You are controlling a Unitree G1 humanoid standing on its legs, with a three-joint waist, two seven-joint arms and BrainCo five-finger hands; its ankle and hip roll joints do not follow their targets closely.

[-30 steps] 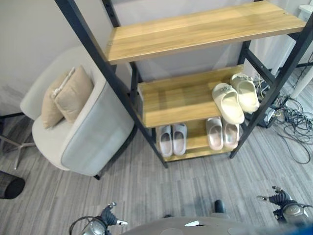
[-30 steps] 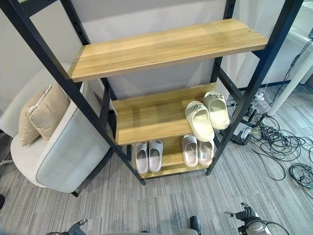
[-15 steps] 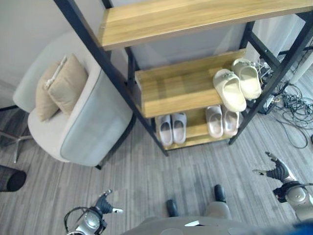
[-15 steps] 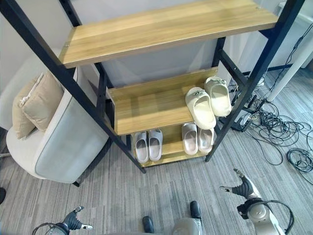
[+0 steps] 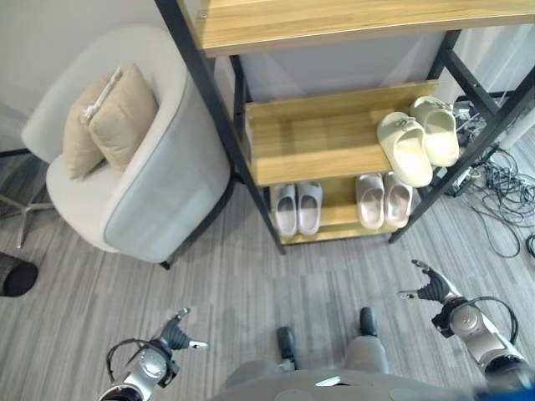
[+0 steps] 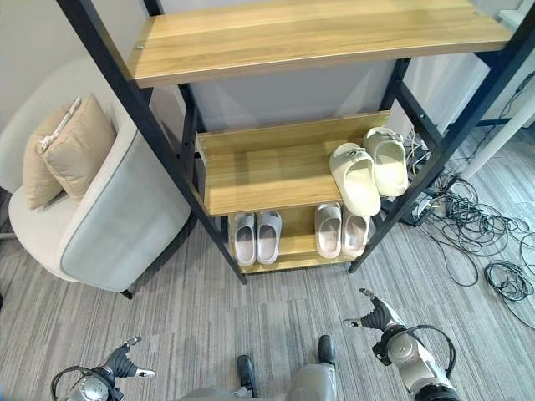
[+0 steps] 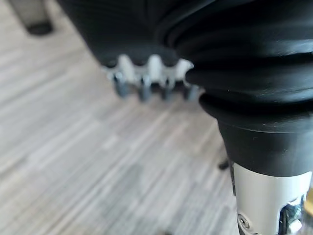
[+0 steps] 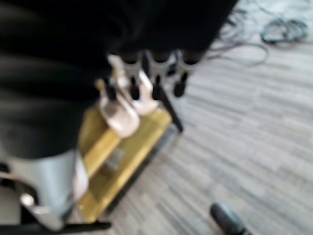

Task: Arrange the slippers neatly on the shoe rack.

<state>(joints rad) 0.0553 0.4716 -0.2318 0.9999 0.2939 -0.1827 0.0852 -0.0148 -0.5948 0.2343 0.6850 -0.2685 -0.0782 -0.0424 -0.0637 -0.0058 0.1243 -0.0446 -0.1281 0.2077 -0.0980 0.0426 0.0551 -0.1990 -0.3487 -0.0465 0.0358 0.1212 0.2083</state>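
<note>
The shoe rack (image 5: 318, 142) has a black frame and wooden shelves. A cream pair of slippers (image 5: 415, 144) lies at the right end of its middle shelf. On the bottom shelf a grey pair (image 5: 297, 209) lies at the left and a pinkish pair (image 5: 383, 200) at the right. My left hand (image 5: 175, 332) hangs low over the floor in front of the rack, open and holding nothing. My right hand (image 5: 430, 288) is low at the right, open, fingers (image 8: 156, 85) pointing toward the pinkish pair (image 8: 122, 110).
A pale armchair (image 5: 150, 192) with two beige cushions (image 5: 109, 121) stands just left of the rack. Loose cables (image 5: 501, 200) lie on the floor to the rack's right. A dark round object (image 5: 17, 276) sits at the far left on the grey floor.
The camera has tilted down. My right hand has come up and inward from the lower right corner. My left hand has risen a little. The slippers stay where they were.
</note>
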